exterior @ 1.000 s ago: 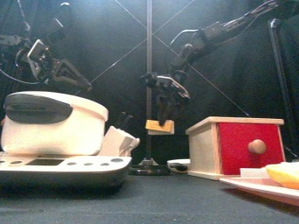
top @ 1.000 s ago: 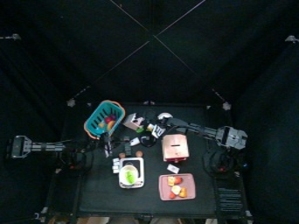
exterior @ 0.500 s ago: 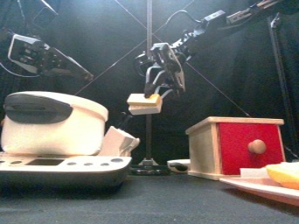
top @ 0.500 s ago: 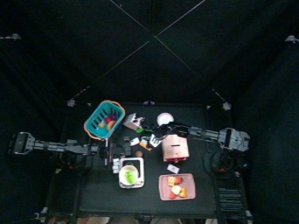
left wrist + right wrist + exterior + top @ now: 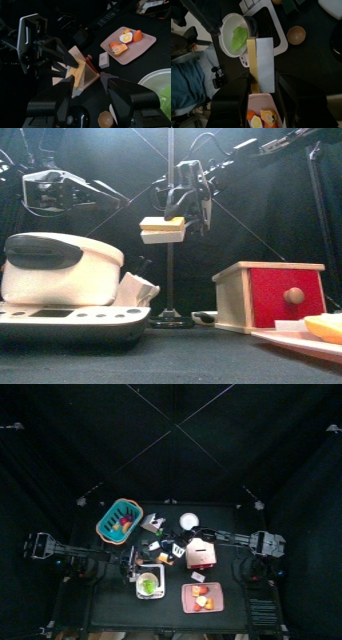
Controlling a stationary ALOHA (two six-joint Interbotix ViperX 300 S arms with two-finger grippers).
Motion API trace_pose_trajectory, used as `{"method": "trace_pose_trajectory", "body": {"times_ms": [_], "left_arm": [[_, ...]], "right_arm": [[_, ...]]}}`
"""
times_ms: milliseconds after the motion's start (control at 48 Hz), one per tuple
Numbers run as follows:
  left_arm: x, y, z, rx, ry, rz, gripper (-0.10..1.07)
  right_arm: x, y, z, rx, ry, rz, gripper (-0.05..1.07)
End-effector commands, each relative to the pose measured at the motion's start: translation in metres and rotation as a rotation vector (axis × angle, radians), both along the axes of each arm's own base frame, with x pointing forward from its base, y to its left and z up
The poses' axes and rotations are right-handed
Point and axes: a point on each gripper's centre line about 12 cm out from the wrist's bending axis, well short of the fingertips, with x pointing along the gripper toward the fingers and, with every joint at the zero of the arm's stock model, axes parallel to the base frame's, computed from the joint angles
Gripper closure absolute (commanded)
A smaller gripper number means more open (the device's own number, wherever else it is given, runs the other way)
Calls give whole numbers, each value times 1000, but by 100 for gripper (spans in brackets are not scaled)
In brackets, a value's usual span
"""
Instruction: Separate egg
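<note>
From above, the worktop (image 5: pixel 225 516) is crowded through its middle. A teal basket (image 5: pixel 118 520) sits by the left edge, a red box (image 5: pixel 203 555) is at centre, and a pink tray (image 5: pixel 201 596) is near the front edge. The back right corner is bare. The right gripper is just left of the box, the left one farther left.

From the front, the right gripper (image 5: pixel 183 196) hangs high, its fingers clamped on a pale slab (image 5: pixel 163 229). The slab is level and clear of everything below it. The left gripper (image 5: pixel 56 190) is up at the left with its fingers spread and empty, above a white cooker (image 5: pixel 60 263). There is open air between the slab and the box (image 5: pixel 274 294).

The left wrist view shows its own fingers (image 5: pixel 127 100) wide apart, with the slab (image 5: pixel 80 77) just ahead and the tray (image 5: pixel 143 47) beyond.

The right wrist view shows the slab (image 5: pixel 261 62) gripped between the fingers. A brown round thing, seemingly the egg (image 5: pixel 296 35), lies on the worktop well beyond it, beside a bowl (image 5: pixel 236 37) of greens.
</note>
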Motion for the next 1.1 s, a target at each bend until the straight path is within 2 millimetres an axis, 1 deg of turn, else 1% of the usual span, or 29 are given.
{"method": "trace_pose_trajectory", "body": {"times_ms": [0, 104, 312, 521, 771, 896, 1083], "left_arm": [[12, 0, 7, 19, -46, -7, 13], [18, -1, 4, 55, -65, -13, 13], [26, 4, 1, 69, -82, 27, 13], [34, 9, -10, 109, -59, 57, 13], [36, 11, -13, 125, -52, 76, 14], [37, 11, -13, 128, -50, 76, 18], [37, 12, -13, 128, -53, 78, 32]], "right_arm": [[1, 5, 14, -7, -39, 11, 38], [2, 8, 14, -5, -38, 18, 38], [2, 11, 12, -4, -34, 23, 38], [4, 12, 10, -3, -30, 28, 38], [4, 13, 9, -2, -28, 29, 38], [4, 15, 9, -2, -28, 34, 38], [5, 15, 10, -1, -30, 34, 38]]}}
